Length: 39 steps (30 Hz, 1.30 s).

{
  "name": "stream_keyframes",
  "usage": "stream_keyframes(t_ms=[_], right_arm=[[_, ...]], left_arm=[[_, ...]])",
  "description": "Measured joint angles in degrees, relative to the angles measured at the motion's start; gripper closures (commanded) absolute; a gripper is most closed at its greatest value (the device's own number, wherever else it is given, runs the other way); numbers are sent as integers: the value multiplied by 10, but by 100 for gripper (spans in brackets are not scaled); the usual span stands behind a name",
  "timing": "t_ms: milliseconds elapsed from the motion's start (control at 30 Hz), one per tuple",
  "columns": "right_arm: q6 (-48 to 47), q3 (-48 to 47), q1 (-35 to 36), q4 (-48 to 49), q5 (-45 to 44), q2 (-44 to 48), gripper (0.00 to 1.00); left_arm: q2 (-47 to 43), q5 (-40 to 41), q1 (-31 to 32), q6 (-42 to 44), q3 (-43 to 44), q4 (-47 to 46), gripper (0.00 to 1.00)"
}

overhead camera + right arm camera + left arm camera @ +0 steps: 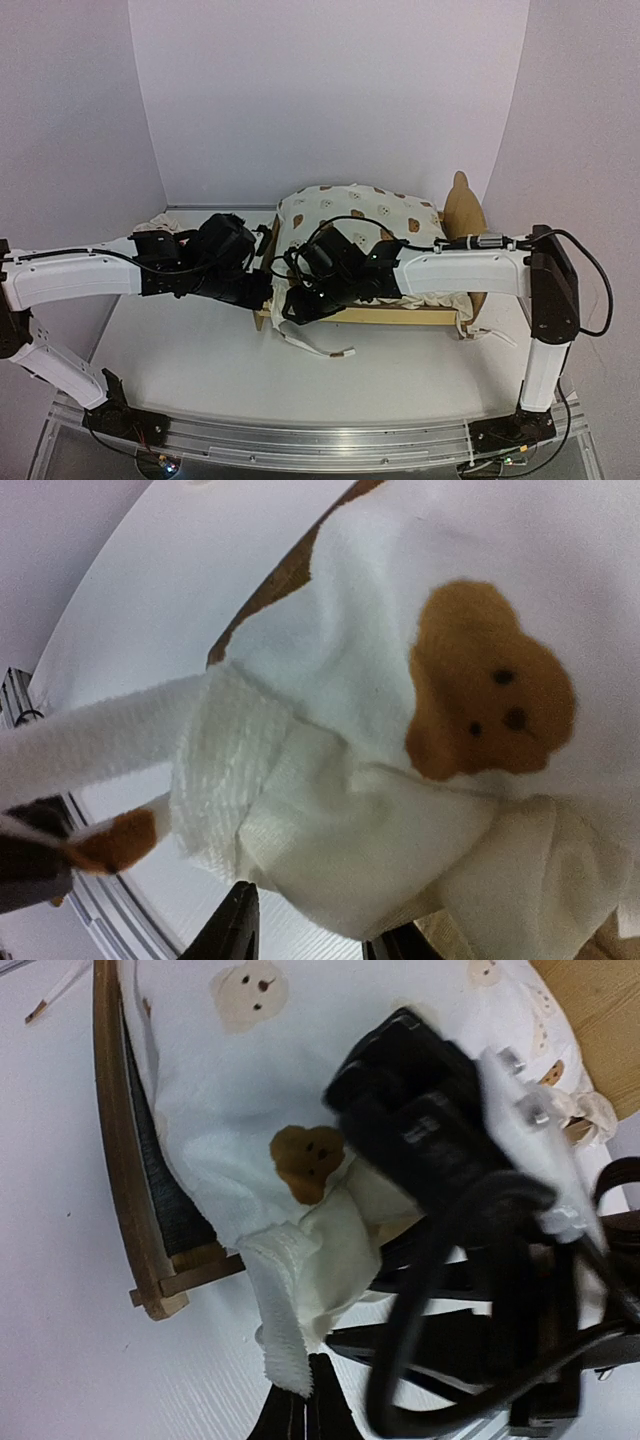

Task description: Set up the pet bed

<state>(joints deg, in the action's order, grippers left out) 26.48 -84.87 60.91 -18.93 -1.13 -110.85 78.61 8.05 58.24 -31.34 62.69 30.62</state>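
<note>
Well, from the left, the left arm (70,280) reaches in low across the white table (200,360) toward the foot of the pet bed (400,316). In its wrist view, the left gripper (308,1380) has its fingers pressed together. The frayed end of a white tie (283,1330) lies right against the fingertips, and I cannot tell whether it is nipped between them.

The bed sits mid-table, lengthwise from left to right. Its curved plywood side rail (112,1160) and a strip of the dark grey felt base (175,1210) show just beside the cushion's edge. The cream bear-print cushion (345,212) lies on the frame and covers most of it. A second tie (312,347) trails off the near-left corner onto the table.

The right gripper (318,935) is at that same corner, close to the left one. Its dark fingers (235,925) stand apart, with the bunched cream corner of the cushion between them. I cannot tell whether they are squeezing it. A brown bear face (485,680) is printed just above the bunch.

Further right, the bear-ear headboard (463,208) stands upright at the bed's far end. The right arm (470,272) stretches across in front of it, over the cushion.
</note>
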Motion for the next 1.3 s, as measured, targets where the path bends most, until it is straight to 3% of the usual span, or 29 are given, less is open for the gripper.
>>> stream_keyframes(t_ms=[100, 567, 867, 1300], right_arm=[[-9, 4, 0, 25, -20, -1, 100], [-102, 41, -39, 68, -159, 56, 100], [-137, 44, -88, 67, -185, 101, 100], [-139, 80, -87, 49, -103, 131, 98]], left_arm=[[0, -6, 0, 9, 26, 7, 99], [65, 65, 0, 54, 187, 99, 98], [138, 105, 0, 86, 276, 104, 98], [148, 96, 0, 52, 233, 132, 98]])
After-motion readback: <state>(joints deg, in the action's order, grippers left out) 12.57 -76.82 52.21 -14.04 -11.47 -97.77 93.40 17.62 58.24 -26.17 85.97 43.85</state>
